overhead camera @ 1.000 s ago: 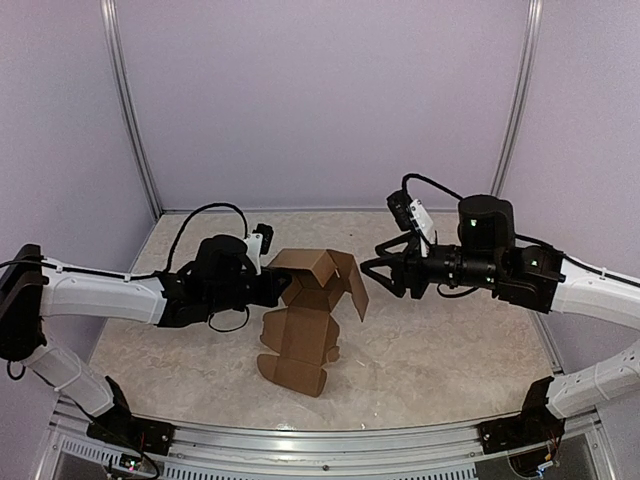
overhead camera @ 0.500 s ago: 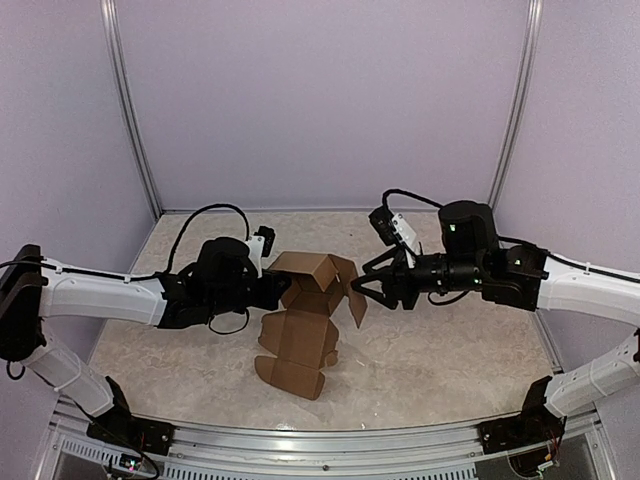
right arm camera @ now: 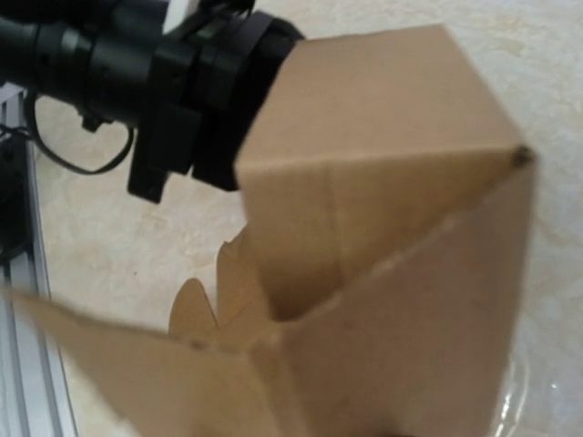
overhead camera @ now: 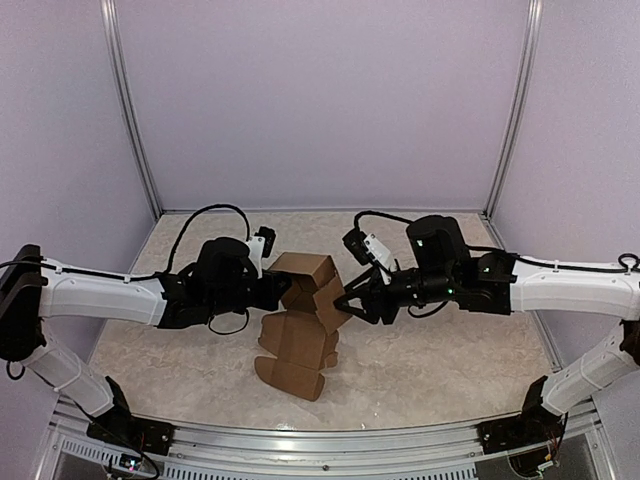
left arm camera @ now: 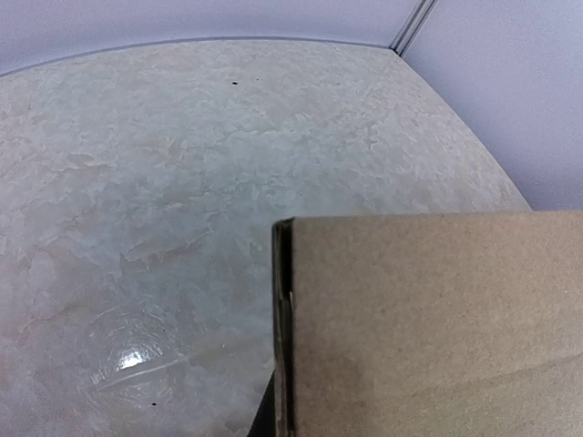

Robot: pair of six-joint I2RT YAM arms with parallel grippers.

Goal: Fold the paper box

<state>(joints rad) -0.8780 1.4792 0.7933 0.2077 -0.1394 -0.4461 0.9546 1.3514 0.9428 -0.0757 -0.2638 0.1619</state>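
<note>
The paper box [overhead camera: 298, 342] is a partly folded brown cardboard piece in mid-table. Its upper part is raised and its lower panel, with rounded tabs, lies on the table toward the front. My left gripper [overhead camera: 283, 290] is shut on the box's raised left side. In the left wrist view the cardboard [left arm camera: 428, 319] fills the lower right and hides the fingers. My right gripper [overhead camera: 347, 303] is open, its fingers against the box's right flap, which is pushed inward. The right wrist view shows the folded panels [right arm camera: 383, 300] close up and the left gripper [right arm camera: 191, 100] behind them.
The marbled tabletop [overhead camera: 440, 350] is enclosed by lavender walls with metal posts [overhead camera: 135, 130] at the back corners. A metal rail [overhead camera: 320, 440] runs along the front edge. Black cables loop above both wrists.
My right arm has moved left to the box, and the right flap, which stood out, is now pressed in against the box. The left arm has kept its hold and not moved.
</note>
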